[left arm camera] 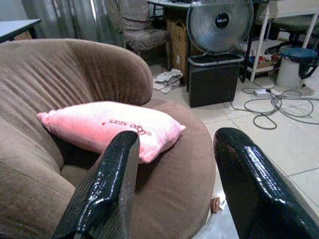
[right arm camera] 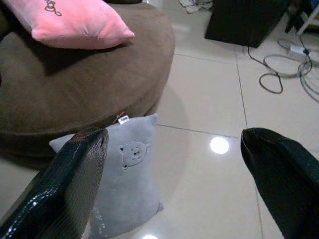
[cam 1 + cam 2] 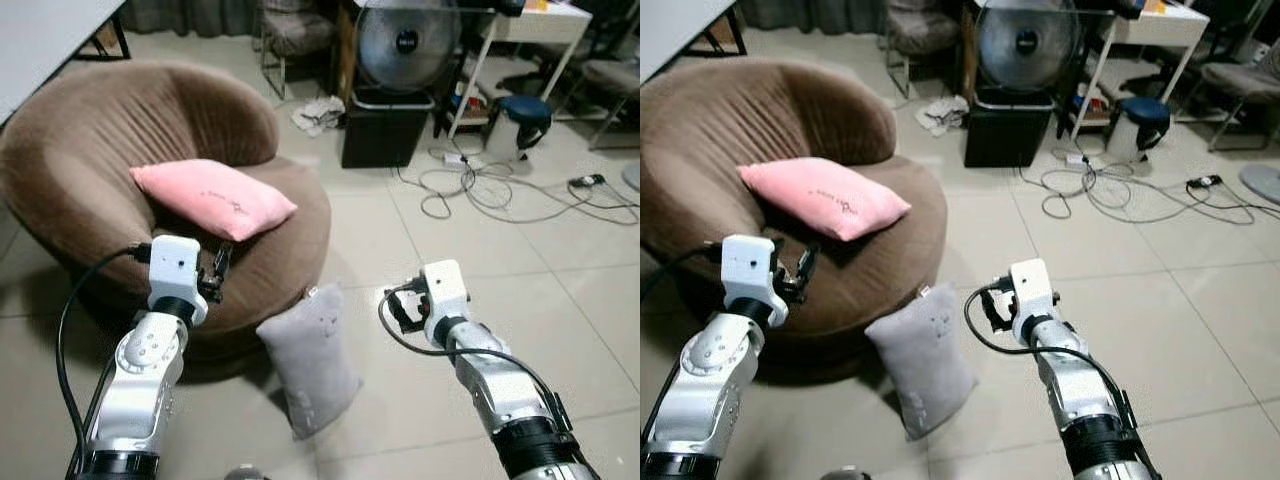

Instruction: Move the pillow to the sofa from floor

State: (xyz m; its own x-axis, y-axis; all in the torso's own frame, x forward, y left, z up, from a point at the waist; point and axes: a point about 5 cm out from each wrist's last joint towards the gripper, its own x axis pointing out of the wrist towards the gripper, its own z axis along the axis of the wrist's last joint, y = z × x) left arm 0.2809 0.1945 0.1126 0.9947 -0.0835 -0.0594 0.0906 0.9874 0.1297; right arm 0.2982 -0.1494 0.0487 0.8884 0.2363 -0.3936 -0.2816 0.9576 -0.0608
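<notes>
Pillow (image 3: 308, 358), grey, leans on the floor against the sofa (image 3: 90, 130) front, down and to the left of my right claw (image 2: 174, 164), both claws spread wide and empty; looks soft and light, so I'd pinch its top edge.

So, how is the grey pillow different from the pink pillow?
The grey pillow stands on the tiled floor, leaning against the front of the brown sofa; the pink pillow lies up on the sofa seat. The grey pillow has a small bear face printed on it; the pink pillow has dark script writing. Both are soft, rectangular pillows, and neither gripper touches them.
</notes>
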